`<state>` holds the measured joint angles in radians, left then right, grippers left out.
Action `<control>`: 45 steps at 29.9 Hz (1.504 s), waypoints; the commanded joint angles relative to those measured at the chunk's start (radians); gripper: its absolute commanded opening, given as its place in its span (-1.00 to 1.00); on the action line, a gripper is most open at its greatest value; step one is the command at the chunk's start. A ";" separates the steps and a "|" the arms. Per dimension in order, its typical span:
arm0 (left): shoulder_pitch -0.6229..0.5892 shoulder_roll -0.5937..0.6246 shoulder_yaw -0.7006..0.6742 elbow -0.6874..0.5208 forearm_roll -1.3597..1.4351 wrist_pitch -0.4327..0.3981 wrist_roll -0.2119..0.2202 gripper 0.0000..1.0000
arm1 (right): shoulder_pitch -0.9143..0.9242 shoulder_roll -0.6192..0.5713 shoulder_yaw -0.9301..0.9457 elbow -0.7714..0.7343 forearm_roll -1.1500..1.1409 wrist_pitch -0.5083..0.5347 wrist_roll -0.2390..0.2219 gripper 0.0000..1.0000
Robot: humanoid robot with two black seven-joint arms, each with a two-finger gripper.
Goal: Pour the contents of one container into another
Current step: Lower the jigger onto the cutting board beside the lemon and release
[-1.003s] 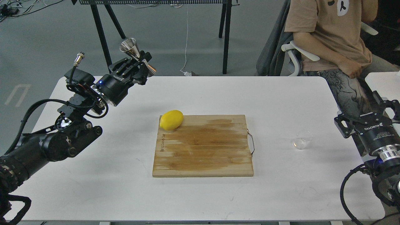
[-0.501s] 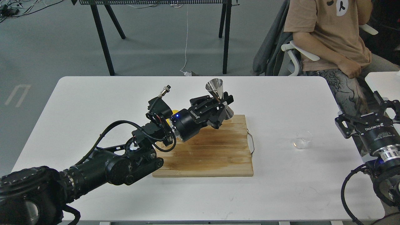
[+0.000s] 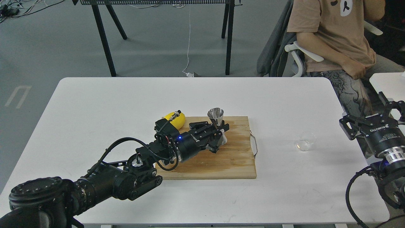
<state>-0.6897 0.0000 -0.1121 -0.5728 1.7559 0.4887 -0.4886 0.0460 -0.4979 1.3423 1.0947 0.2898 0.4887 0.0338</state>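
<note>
The steel hourglass jigger (image 3: 216,120) stands upright over the wooden cutting board (image 3: 234,158), near its back middle. My left gripper (image 3: 219,135) is shut on the jigger at its waist and lower cone. The small clear glass cup (image 3: 306,141) stands on the white table right of the board, untouched. My right gripper (image 3: 371,122) hovers at the table's right edge, just right of the cup, its fingers spread open with nothing between them.
A yellow lemon (image 3: 176,119) lies at the board's back left corner, partly hidden behind my left wrist. The board has a metal handle (image 3: 254,144) on its right side. A seated person (image 3: 335,38) is at the back right. Black stand legs (image 3: 104,38) rise behind the table.
My left arm swung from the table's back left over to the board, then lowered the held jigger toward the board's surface. The right gripper and the cup stayed put.
</note>
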 commanded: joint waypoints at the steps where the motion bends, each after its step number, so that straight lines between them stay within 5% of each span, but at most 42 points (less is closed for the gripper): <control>1: 0.019 0.000 0.005 0.010 0.002 0.000 0.000 -0.81 | 0.000 0.001 0.000 -0.003 0.000 0.000 0.001 0.98; 14: 0.033 0.000 0.005 0.014 0.000 0.000 0.000 -0.47 | -0.001 0.001 0.000 -0.004 0.000 0.000 0.000 0.98; 31: 0.036 0.000 0.006 0.030 0.005 0.000 0.000 -0.35 | -0.001 0.001 0.000 -0.004 0.000 0.000 0.001 0.98; 40: 0.039 0.000 0.008 0.036 0.007 0.000 0.000 0.04 | -0.001 0.001 -0.002 -0.004 0.000 0.000 0.001 0.98; 42: 0.045 0.000 0.008 0.036 0.008 0.000 0.000 0.25 | -0.001 0.001 -0.002 -0.004 0.000 0.000 0.001 0.98; 45: 0.056 0.000 0.008 0.036 0.010 0.000 0.000 0.87 | -0.001 0.001 -0.002 -0.004 0.000 0.000 0.001 0.98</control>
<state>-0.6441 -0.0001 -0.1043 -0.5369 1.7641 0.4887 -0.4887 0.0444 -0.4970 1.3410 1.0907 0.2899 0.4887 0.0353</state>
